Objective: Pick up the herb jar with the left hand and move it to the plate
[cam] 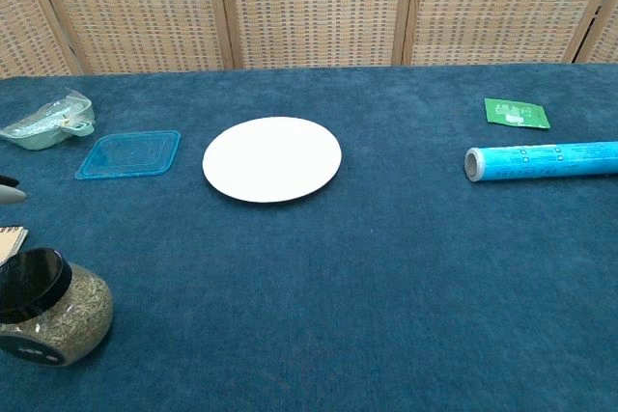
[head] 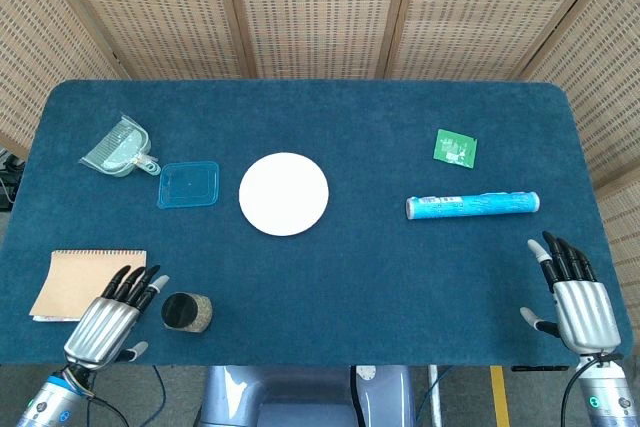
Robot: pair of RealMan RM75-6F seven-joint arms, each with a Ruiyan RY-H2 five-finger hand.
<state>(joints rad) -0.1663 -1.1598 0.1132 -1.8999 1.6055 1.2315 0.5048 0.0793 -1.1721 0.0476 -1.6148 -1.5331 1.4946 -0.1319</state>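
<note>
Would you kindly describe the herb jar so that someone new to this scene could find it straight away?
Start at the blue table and go to its near left corner, beside the tan notebook. The herb jar stands just right of the left robot hand, which is open and not touching it. It is the only squat glass jar: black lid, dried green herbs inside.
</note>
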